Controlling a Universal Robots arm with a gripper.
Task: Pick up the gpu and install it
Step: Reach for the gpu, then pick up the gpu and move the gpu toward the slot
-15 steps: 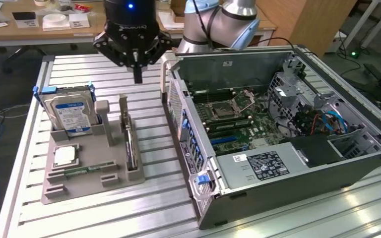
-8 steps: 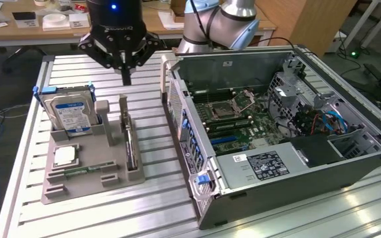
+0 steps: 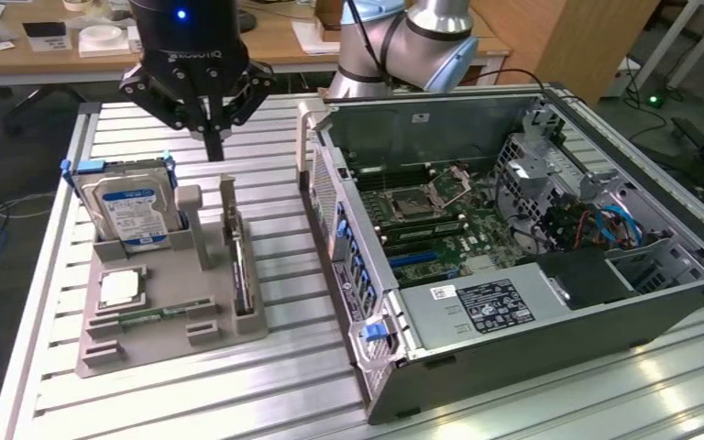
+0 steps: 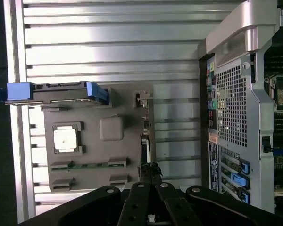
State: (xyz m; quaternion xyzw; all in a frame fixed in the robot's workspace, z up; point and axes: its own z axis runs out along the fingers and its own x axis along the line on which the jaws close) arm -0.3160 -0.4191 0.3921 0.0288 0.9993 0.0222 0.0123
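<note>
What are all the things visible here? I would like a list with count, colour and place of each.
gpu: one, dark seen edge-on, standing in holder slot nearest the case
hard drive: one, blue-white label, upright at holder's far end
processor chip: one, silver, flat in holder
memory stick: one, green, on its long edge in holder
holder: one, grey, on table
computer case: one, grey, open, the exterior view's right
table: one, silver slats
gripper: one, black, above holder's far end, jaws shut, empty
</note>
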